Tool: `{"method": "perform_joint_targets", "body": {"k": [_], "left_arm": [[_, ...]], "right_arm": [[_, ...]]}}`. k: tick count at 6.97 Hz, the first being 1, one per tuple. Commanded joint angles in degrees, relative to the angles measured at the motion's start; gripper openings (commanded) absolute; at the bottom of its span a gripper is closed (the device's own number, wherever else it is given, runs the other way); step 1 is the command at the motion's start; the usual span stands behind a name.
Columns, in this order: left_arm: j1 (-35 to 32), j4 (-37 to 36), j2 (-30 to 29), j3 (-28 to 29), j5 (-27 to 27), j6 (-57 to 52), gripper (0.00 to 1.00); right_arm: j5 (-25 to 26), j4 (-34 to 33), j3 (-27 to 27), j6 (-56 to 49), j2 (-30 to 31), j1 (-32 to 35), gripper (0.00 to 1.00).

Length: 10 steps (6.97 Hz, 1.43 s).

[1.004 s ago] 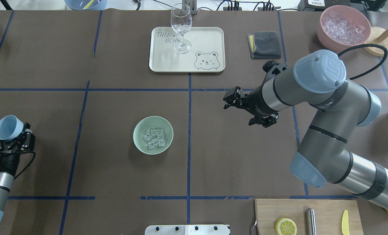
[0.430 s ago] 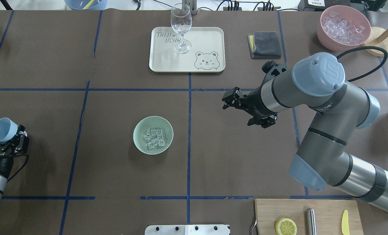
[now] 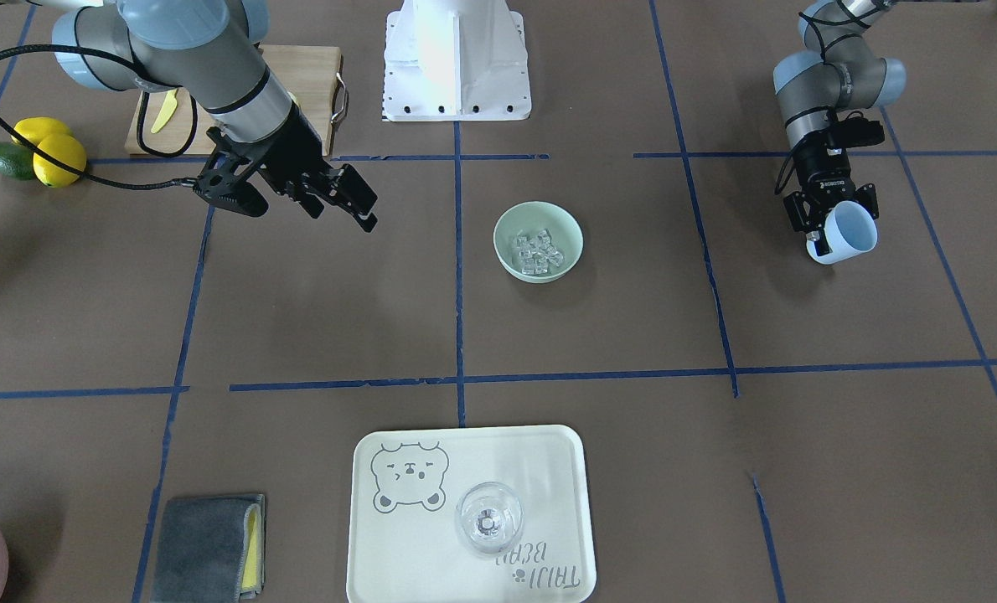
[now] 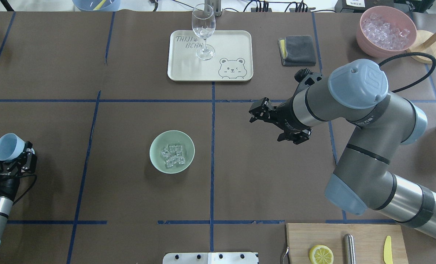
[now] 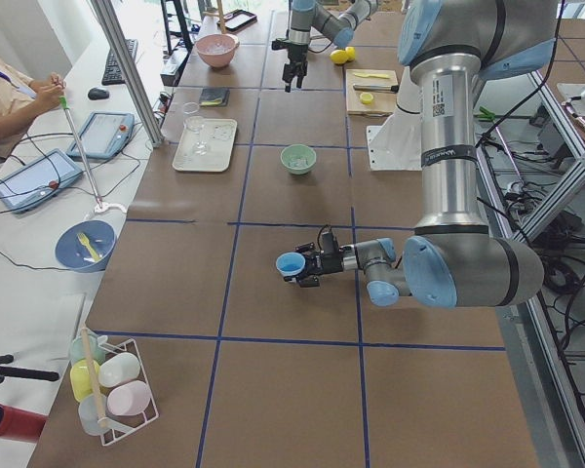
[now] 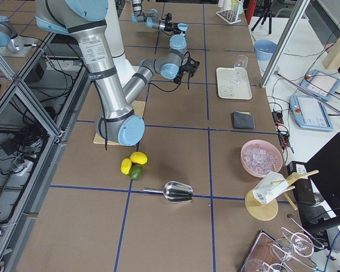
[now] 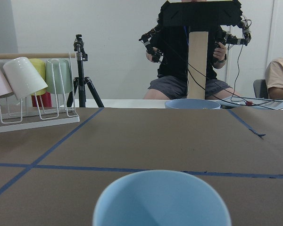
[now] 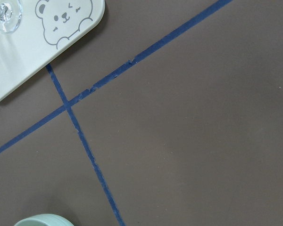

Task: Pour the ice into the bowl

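My left gripper (image 4: 15, 157), clamping the cup (image 4: 8, 146), lies well left of the bowl (image 4: 155, 146) of ice (image 4: 173, 156); my right gripper (image 4: 269, 126), spread empty, hovers nearer.

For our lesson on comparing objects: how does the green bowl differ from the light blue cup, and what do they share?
The bowl stands upright on the table; the cup is upright too, held by the left gripper. The bowl holds ice cubes; the cup looks empty. The bowl is wider and shallower, the cup narrower and deeper. Both are plain, round and pastel.
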<state>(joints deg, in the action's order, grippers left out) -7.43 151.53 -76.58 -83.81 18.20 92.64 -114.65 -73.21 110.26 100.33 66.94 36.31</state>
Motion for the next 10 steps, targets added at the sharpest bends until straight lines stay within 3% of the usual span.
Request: {"method": "perform_joint_targets", "body": {"k": [1,2,3,8,10], "left_arm": [[0.05,-0.01,-0.33,-0.12,0.08,-0.53,0.18],[-0.04,0.08,-0.33,-0.38,0.09,-4.62,0.70],[-0.13,0.08,-0.33,-0.30,0.09,-5.53,1.00],[1.36,2.52,0.54,-3.02,3.95,-9.31,1.00],[2.41,15.92,3.87,-2.94,9.12,-19.29,1.00]], "right_arm": [[-0.05,0.00,0.39,0.04,-0.05,-0.01,1.00],[0.04,0.00,0.39,0.04,0.04,-0.01,1.00],[0.04,0.00,0.39,0.13,-0.05,-0.09,1.00],[0.13,0.00,0.82,1.62,-0.14,-0.62,1.00],[0.13,0.00,0.57,1.62,-0.23,-0.71,1.00]]}}
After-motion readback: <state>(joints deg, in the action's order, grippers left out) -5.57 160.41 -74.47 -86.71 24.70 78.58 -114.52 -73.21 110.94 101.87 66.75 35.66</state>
